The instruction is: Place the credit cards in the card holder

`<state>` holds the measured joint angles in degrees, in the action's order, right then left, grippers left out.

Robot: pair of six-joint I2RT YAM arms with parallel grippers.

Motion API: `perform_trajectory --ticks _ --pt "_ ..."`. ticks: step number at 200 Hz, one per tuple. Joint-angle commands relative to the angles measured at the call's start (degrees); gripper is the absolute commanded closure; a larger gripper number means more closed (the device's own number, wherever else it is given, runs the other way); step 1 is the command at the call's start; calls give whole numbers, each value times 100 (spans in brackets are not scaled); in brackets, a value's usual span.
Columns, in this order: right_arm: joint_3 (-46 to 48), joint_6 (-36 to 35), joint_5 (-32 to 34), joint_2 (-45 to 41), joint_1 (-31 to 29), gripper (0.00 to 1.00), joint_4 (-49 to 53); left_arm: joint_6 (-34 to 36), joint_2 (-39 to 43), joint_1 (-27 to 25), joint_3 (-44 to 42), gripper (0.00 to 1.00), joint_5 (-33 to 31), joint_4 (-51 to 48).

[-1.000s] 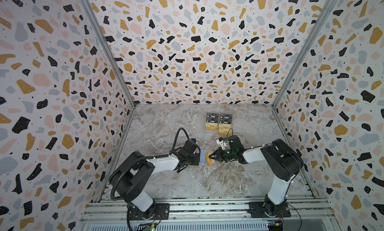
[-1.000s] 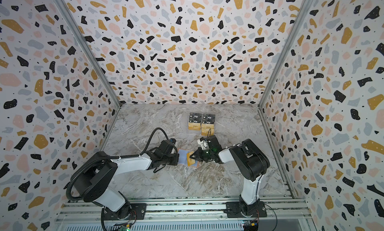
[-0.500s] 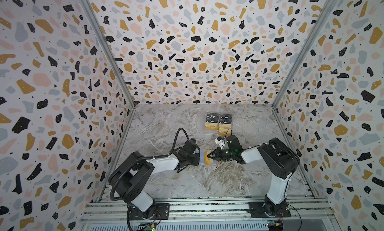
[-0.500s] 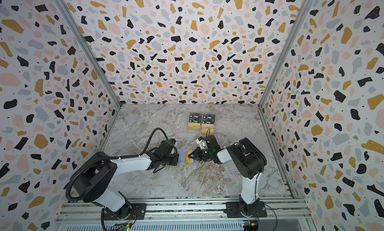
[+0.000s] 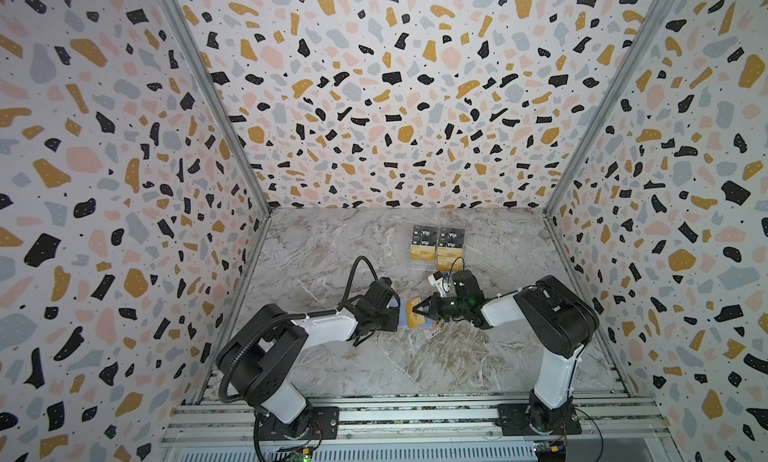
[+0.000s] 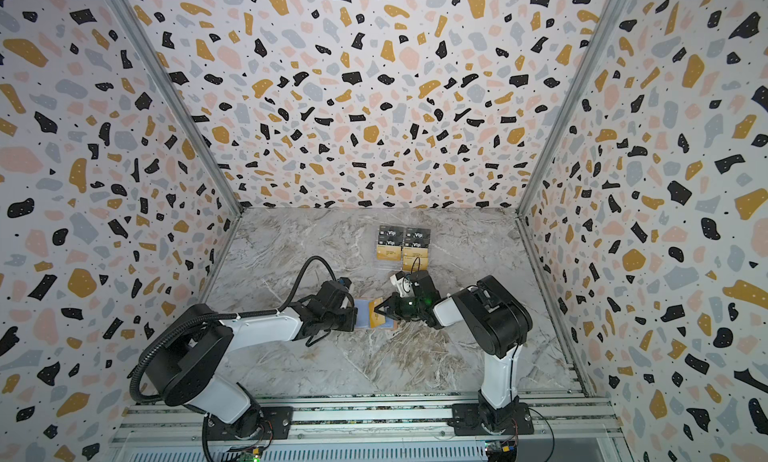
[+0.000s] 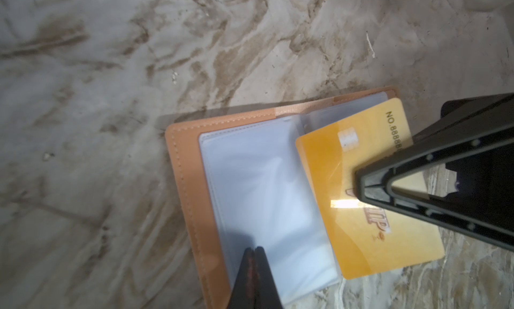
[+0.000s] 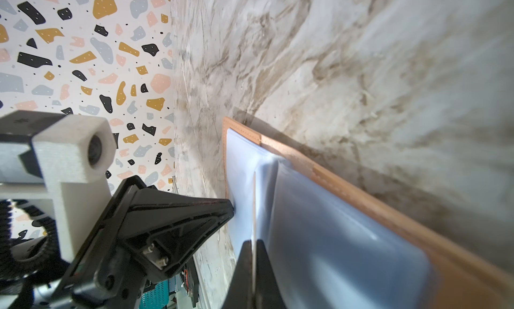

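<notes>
Gold card [image 7: 333,182] held over the open card holder [image 7: 189,182]
The card (chip and "NO.8888" print showing) is gripped by the right tool [image 8: 254,249] and tilted toward a pale clear sleeve [image 7: 264,196], seemingly for insertion. The tan holder is laid open on the counter [image 7: 111,71], its sleeve edge met by the clenched left tool [image 7: 253,254], apparently for steadying. Remaining credit cards [image 5: 436,248] are laid close together.
</notes>
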<state>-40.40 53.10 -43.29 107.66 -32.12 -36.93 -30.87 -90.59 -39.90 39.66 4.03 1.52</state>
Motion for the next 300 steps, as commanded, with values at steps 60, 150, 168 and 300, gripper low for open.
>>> perform_trajectory --ticks 60,150,168,300 --pt "11 181 -152 273 -63 100 -530 -9 120 12 -63 100 81 -132" --pt "25 153 -187 333 -62 100 -911 -2 122 17 -63 100 146 -140" --pt "12 126 -194 328 -79 100 -911 1 103 17 -48 100 157 -143" --pt "282 481 -182 518 -84 100 -1569 226 103 44 138 100 36 -494"
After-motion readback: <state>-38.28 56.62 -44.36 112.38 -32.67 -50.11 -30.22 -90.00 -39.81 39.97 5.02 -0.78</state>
